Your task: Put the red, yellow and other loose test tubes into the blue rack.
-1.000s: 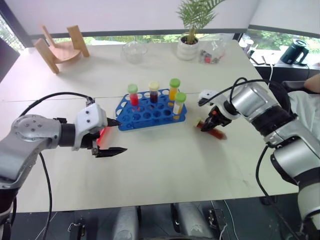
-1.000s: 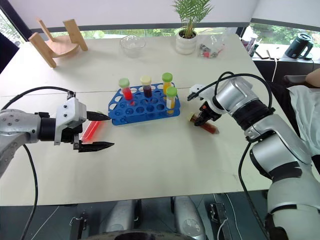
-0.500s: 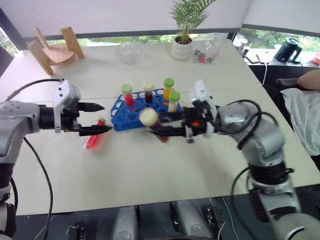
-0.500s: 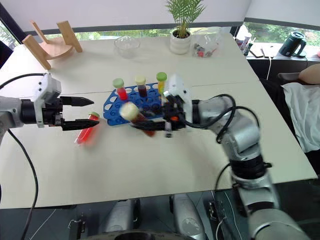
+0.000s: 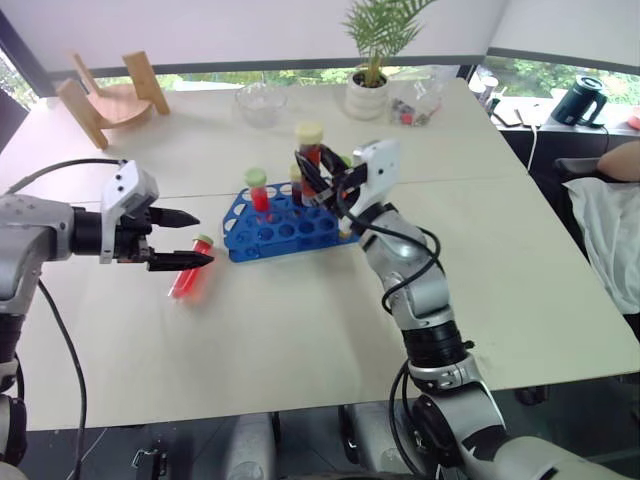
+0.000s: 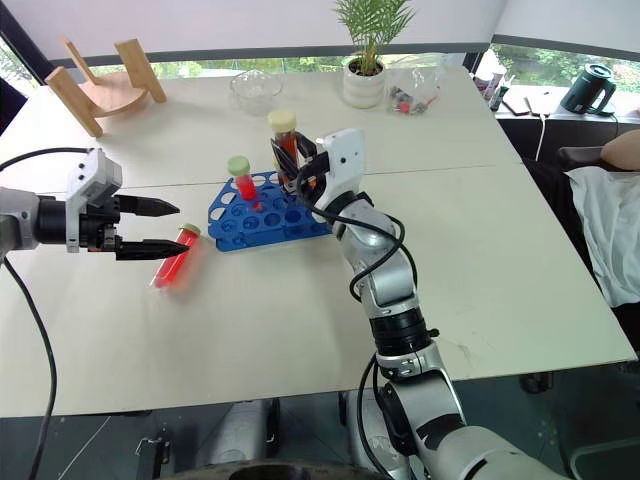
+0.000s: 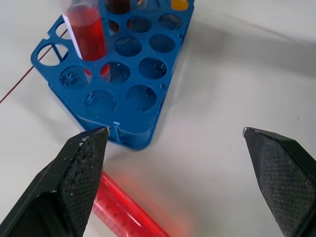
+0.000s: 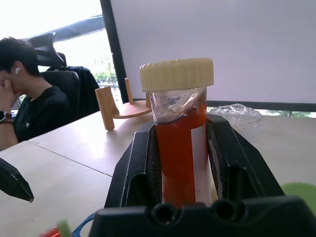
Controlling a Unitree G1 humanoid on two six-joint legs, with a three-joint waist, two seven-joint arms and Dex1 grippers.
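Note:
The blue rack [image 5: 272, 224] stands mid-table with a green-capped red tube [image 5: 258, 188] upright in it; other tubes in it are partly hidden behind my right arm. My right gripper [image 5: 320, 168] is shut on a cream-capped tube of red liquid [image 8: 177, 133], held upright just above the rack's far side. One loose red tube [image 5: 189, 279] lies on the table left of the rack. My left gripper [image 5: 188, 239] hovers open just above that tube's cap end, fingers [image 7: 79, 173] wide apart, touching nothing.
At the table's back stand a wooden stand [image 5: 108, 95], a glass bowl [image 5: 262, 102], a potted plant [image 5: 371, 92] and a clear bag of small items [image 5: 415, 103]. A black kettle [image 5: 586, 101] is far right. A person [image 8: 29, 106] sits beyond the table.
My right arm lifted the cream-capped tube off the table right of the rack, swung it left and turned it upright over the rack. My left gripper shifted slightly left, still open.

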